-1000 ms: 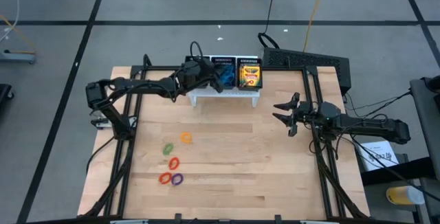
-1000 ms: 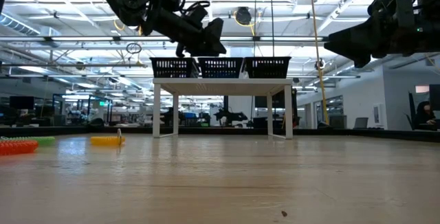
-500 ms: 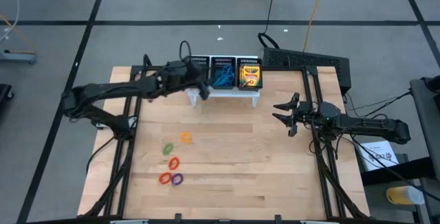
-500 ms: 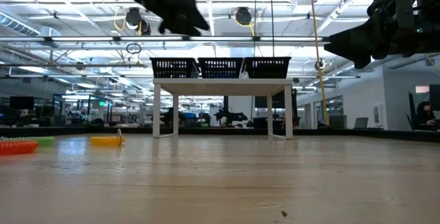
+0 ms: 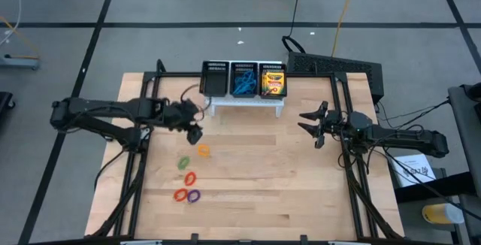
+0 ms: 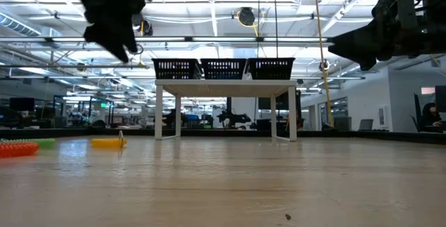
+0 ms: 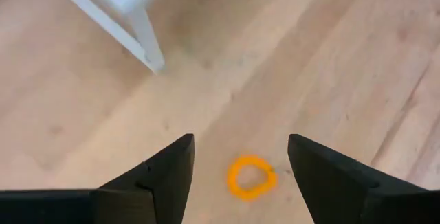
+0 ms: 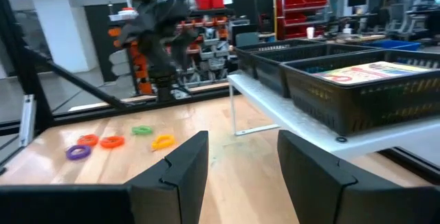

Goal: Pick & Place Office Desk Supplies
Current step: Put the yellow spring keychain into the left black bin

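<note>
Office desk supplies lie in two groups. In the black mesh organiser (image 5: 242, 80) on its white stand (image 5: 248, 104), at twelve o'clock on the wooden table (image 5: 301, 192), the crayon boxes (image 5: 273, 81) fill the right compartment, the blue loops (image 5: 242, 86) the middle one, and the left one looks empty. Five small loops lie loose on the table's left half, toward seven o'clock: the orange loop (image 5: 203, 150) nearest the stand, then the green loop (image 5: 183, 163), a red loop (image 5: 189, 178), another red loop (image 5: 179, 195) and the purple loop (image 5: 194, 195) beside it.

The step in hand looks like a reach for the next loose loop. The left gripper (image 5: 192, 131) hangs above the table, just at eleven o'clock of the orange loop, its jaws spread and holding nothing; in the left wrist view that loop lies between the two fingers (image 7: 165, 176), farther ahead on the wood. The right gripper (image 5: 312, 128) waits at three o'clock, above the table, its jaws apart and empty.

The next move probably calls for a descent until the fingertips straddle the thin ring flat on the wood, then a close on one side of it. The ring sits low, so the fingers would have to come almost to the surface.
</note>
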Robot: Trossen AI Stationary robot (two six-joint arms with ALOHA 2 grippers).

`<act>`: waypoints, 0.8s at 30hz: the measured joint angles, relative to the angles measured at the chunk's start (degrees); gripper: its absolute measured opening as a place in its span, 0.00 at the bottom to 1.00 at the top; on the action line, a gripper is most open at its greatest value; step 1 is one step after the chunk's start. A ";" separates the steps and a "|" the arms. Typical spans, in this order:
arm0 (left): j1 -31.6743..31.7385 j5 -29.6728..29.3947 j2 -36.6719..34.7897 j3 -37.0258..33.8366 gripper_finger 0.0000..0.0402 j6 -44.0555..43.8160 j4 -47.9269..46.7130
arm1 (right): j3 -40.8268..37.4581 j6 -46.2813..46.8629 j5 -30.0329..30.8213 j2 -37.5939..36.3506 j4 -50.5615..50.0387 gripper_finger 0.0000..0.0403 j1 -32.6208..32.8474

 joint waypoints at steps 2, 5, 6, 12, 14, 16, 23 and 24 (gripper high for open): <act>-1.92 -0.04 0.86 -3.17 0.61 -3.12 2.69 | 0.00 0.00 0.11 0.00 0.00 0.41 -0.01; -3.81 0.04 2.35 -7.95 0.61 -6.17 5.69 | 0.00 0.41 0.09 0.00 0.01 0.41 -0.01; -4.18 0.02 2.86 -9.30 0.61 -7.22 7.65 | 0.00 0.42 0.09 0.00 0.01 0.41 -0.01; -5.35 0.60 6.45 -16.64 0.61 -11.72 17.29 | 0.00 0.42 0.09 0.00 0.50 0.41 -0.01; -5.58 1.67 8.07 -18.15 0.61 -11.74 19.24 | 0.00 0.42 0.09 0.02 0.44 0.41 -0.01; -5.74 2.63 9.86 -19.07 0.61 -11.27 19.98 | 0.00 0.42 0.09 0.02 0.46 0.41 -0.01; -5.72 2.99 15.39 -19.53 0.61 -8.52 21.12 | 0.00 0.42 0.09 0.02 0.44 0.41 -0.01; -5.72 2.93 16.17 -19.49 0.61 -8.33 21.33 | 0.00 0.42 0.09 0.00 0.46 0.41 -0.01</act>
